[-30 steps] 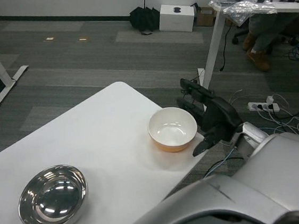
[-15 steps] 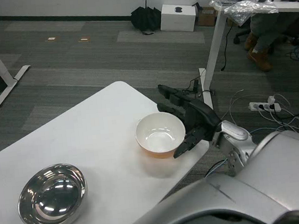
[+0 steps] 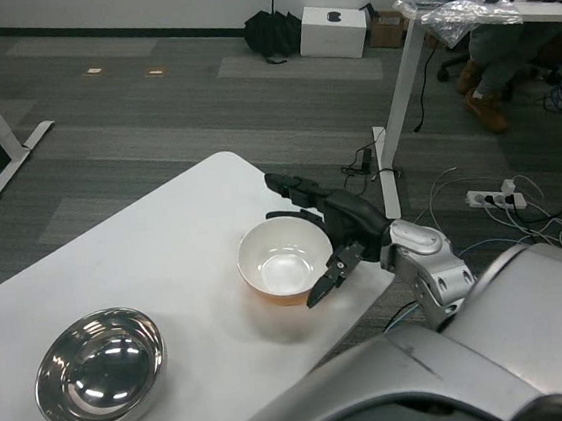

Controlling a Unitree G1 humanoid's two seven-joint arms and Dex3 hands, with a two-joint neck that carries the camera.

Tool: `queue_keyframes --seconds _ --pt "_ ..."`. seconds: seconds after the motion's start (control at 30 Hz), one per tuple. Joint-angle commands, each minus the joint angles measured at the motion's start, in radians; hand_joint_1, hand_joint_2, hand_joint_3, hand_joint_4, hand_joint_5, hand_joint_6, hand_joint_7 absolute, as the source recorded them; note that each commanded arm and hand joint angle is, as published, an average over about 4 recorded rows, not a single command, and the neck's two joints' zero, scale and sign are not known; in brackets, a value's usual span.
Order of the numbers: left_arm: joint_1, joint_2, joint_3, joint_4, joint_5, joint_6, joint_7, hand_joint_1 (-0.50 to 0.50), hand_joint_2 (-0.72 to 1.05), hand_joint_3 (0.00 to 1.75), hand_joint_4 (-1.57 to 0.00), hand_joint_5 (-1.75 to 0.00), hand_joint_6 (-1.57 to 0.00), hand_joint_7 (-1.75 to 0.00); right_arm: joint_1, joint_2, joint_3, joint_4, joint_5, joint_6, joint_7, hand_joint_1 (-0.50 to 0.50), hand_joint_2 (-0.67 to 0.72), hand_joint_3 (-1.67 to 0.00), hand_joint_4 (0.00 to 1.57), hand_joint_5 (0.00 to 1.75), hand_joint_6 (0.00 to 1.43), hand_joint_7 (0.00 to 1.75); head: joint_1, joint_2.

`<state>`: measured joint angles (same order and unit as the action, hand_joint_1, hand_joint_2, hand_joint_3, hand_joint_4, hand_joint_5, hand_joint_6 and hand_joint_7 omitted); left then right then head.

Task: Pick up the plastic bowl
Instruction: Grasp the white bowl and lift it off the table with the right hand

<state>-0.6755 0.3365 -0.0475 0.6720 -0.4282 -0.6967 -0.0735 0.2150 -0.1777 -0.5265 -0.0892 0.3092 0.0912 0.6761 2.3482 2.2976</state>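
Note:
The plastic bowl, orange outside and white inside, sits on the white table close to its right edge. My right hand is against the bowl's right side. Its upper fingers reach past the far rim and a lower finger lies by the near rim, so the hand cups the bowl without closing on it. The bowl rests on the table top. My left hand is out of the picture.
A shiny metal bowl stands at the table's near left. The table's right edge runs just under my right hand. Beyond it on the floor lie cables and a power strip. A person's legs show by another desk at far right.
My right hand has moved left onto the table and come against the bowl. The bowl has slid left, away from the table's edge.

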Motion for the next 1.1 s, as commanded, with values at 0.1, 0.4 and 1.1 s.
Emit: queue_keyframes --seconds 0.1,0.4,1.1 --pt "0.025 0.016 0.002 -0.010 -0.017 -0.011 0.001 -0.50 0.69 0.02 0.00 0.00 0.00 0.00 -0.015 -0.039 0.040 0.008 -0.016 0.007 -0.003 -0.46 -0.03 -0.06 0.00 0.63 0.00 0.00 0.008 0.000" --pt "0.030 0.016 0.003 -0.013 -0.022 -0.013 0.001 -0.50 0.69 0.00 0.00 0.00 0.00 0.00 -0.046 -0.067 0.102 0.048 -0.027 0.002 -0.013 -0.46 -0.11 -0.04 0.00 0.90 0.00 0.00 0.028 -0.007" --pt "0.029 0.016 0.000 -0.012 -0.028 -0.016 0.001 -0.50 0.69 0.00 0.00 0.00 0.00 0.00 -0.081 -0.068 0.179 0.130 -0.024 -0.171 -0.078 -0.34 -0.56 -0.99 0.01 1.58 0.00 0.07 0.053 -0.010"
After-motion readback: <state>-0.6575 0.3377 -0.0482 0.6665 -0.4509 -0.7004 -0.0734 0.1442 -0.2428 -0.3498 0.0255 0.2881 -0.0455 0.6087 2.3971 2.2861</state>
